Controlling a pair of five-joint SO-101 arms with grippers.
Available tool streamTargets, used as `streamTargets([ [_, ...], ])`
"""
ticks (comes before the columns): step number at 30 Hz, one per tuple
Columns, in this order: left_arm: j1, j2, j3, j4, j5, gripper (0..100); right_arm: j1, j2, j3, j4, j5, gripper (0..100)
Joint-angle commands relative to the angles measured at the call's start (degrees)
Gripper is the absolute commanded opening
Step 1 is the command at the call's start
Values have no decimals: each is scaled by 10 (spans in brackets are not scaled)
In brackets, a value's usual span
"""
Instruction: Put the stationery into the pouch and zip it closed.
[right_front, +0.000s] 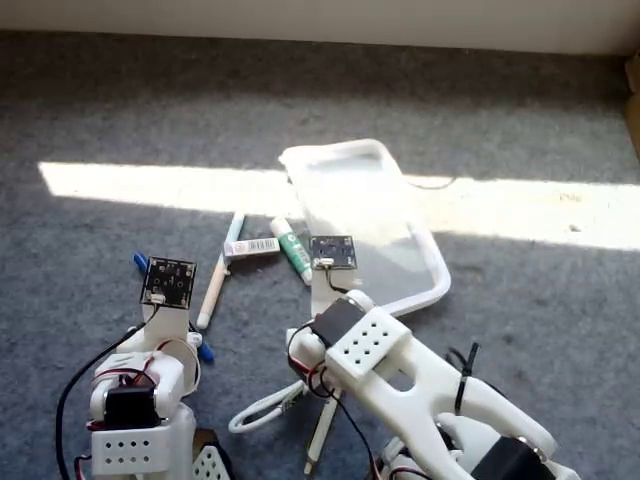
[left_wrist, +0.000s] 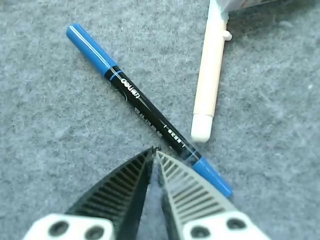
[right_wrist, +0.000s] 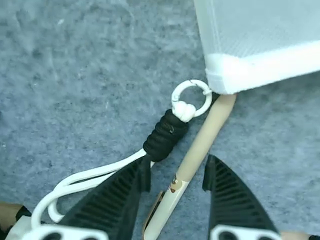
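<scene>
The translucent white pouch (right_front: 365, 215) lies flat mid-table; its corner (right_wrist: 260, 45) sits just beyond my right gripper. A blue-and-black pen (left_wrist: 145, 112) lies on the carpet, and my left gripper (left_wrist: 155, 152) is shut with its tips right at the pen's barrel, holding nothing. A cream pen (left_wrist: 210, 75) lies close beside it. My right gripper (right_wrist: 175, 172) is open, its fingers on either side of another cream pen (right_wrist: 200, 150). A white cord with a black knot (right_wrist: 167, 135) and a ring (right_wrist: 191, 96) lies against that pen.
A green-and-white tube (right_front: 293, 250) and a small labelled piece (right_front: 250, 246) lie left of the pouch. The cord's loop (right_front: 262, 408) trails to the left of the right arm. Grey carpet covers the table, with open room at the back and far left.
</scene>
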Motion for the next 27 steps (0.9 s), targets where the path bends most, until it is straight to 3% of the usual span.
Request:
streamTargets([
  [1, -6, -5, 11, 4, 4, 7, -5, 7, -39, -29, -23, 176],
  [18, -6, -5, 11, 4, 4, 7, -21, 93, -39, -96, -58, 176],
  [27, -6, -5, 11, 4, 4, 7, 0, 101, -37, -100, -58, 119],
])
